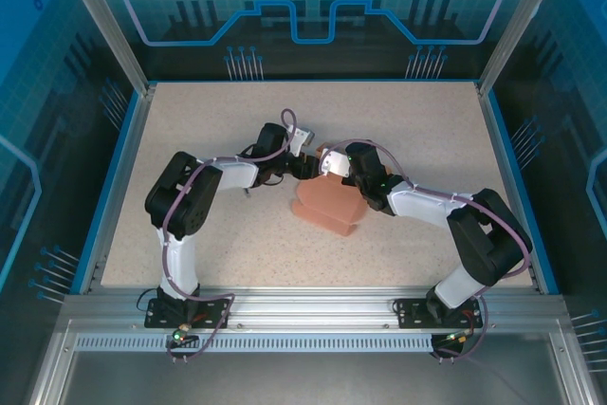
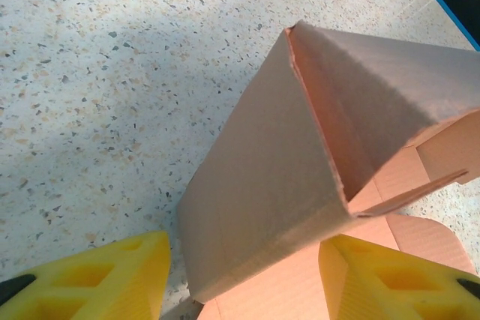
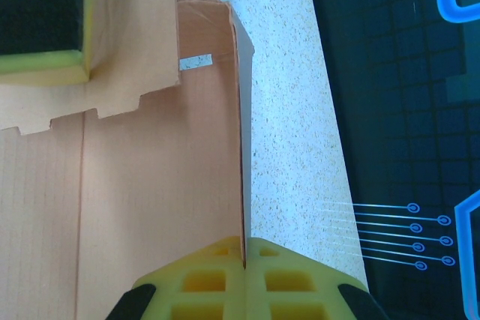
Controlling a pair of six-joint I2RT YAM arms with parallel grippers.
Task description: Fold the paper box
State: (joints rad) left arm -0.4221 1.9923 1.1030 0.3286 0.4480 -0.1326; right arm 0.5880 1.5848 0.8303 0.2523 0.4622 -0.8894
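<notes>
Right gripper (image 3: 244, 251): jaws clamped on paper box (image 3: 150, 185) wall edge
Left gripper (image 2: 241, 264): jaws apart, straddling a raised panel
Position: centre of table (image 1: 190, 139)

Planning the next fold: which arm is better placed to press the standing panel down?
Left, probably: left gripper is open, straddling the paper box; right gripper is shut on its wall, steadying it.
</notes>
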